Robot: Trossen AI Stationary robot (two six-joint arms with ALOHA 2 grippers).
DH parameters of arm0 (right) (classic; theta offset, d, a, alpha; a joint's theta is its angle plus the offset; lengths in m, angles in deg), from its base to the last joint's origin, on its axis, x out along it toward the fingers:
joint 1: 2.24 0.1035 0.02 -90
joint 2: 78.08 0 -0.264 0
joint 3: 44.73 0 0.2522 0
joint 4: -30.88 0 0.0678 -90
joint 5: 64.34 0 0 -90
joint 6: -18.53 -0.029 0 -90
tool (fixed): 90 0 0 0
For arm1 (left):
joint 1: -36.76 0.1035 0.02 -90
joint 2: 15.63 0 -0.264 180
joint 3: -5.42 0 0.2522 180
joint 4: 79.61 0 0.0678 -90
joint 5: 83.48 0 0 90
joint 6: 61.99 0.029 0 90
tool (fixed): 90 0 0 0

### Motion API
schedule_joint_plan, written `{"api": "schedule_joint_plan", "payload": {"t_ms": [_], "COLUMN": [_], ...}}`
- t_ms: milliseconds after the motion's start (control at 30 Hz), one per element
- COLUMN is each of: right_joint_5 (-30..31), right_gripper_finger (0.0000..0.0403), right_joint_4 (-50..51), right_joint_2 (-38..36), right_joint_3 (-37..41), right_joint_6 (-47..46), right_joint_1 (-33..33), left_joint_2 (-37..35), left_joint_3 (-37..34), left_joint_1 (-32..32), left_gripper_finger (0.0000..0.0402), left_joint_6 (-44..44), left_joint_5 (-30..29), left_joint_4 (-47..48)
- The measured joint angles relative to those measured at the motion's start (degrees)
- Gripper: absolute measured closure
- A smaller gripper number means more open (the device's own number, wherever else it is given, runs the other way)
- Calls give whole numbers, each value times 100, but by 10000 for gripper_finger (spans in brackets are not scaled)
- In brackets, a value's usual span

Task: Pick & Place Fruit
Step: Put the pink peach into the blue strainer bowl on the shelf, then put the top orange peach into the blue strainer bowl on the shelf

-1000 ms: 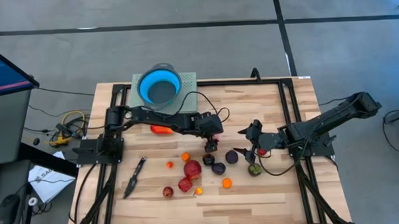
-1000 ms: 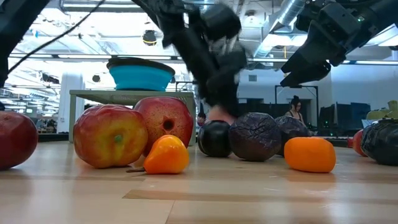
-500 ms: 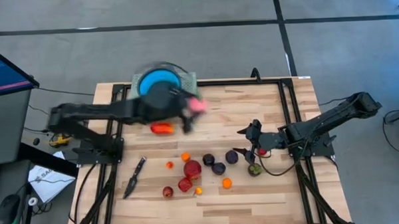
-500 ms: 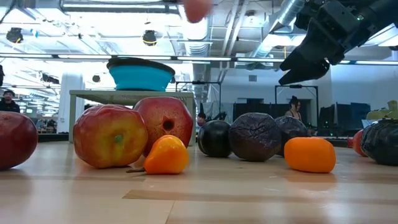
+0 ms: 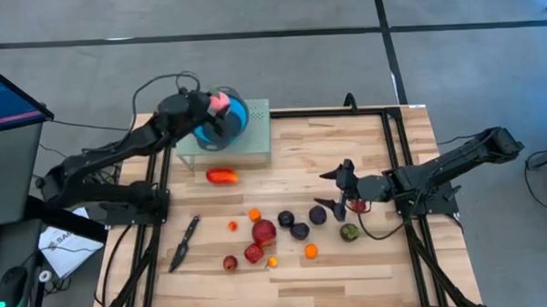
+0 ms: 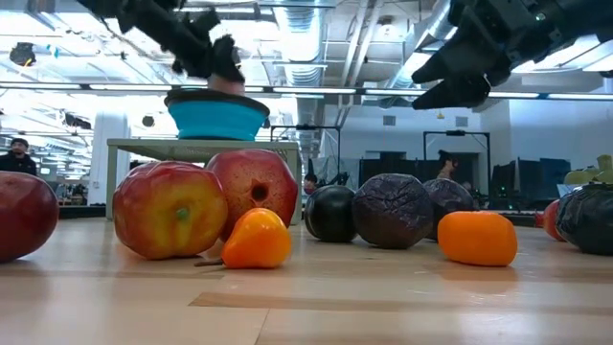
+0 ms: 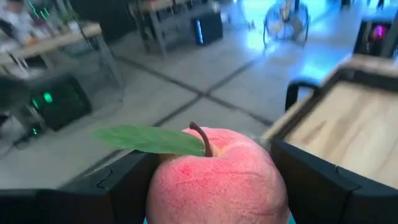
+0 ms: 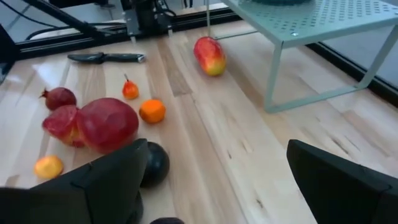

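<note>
Overhead, we see the wooden table (image 5: 365, 159) with a pale green perforated stand (image 5: 255, 145) at its back edge, the blue bowl (image 5: 231, 118) on top. Our left gripper (image 5: 215, 108) hangs over that bowl, its jaws clenched around a pink peach (image 7: 217, 180) with a green leaf. Our right gripper (image 5: 336, 176) hovers with jaws spread wide and nothing in them, just above the scattered fruit (image 5: 281, 231) on the table's middle. We spot a longer red-orange piece (image 5: 221, 176) lying beside the stand and a dark knife (image 5: 184, 242) near the left edge.
</note>
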Motion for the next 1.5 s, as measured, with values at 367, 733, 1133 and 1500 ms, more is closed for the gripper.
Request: {"api": "schedule_joint_plan", "payload": {"t_ms": [367,733,1133,1500], "right_joint_5": [-4,-7,-9,-9], "right_gripper_finger": [24,24,24,24], "right_joint_4": [-95,-95,-113,-114], "right_joint_2": [0,0,0,0], "right_joint_3": [0,0,0,0], "right_joint_6": [1,1,-11,-12], "right_joint_1": [-104,-95,-97,-97], "left_joint_2": [1045,1218,1186,51], "left_joint_3": [-23,-22,-22,-17], "left_joint_1": [172,172,170,129], "left_gripper_finger": [109,96,31,36], "left_joint_6": [297,321,323,452], "left_joint_5": [149,105,81,164], "left_joint_4": [-136,-240,-329,-389]}}
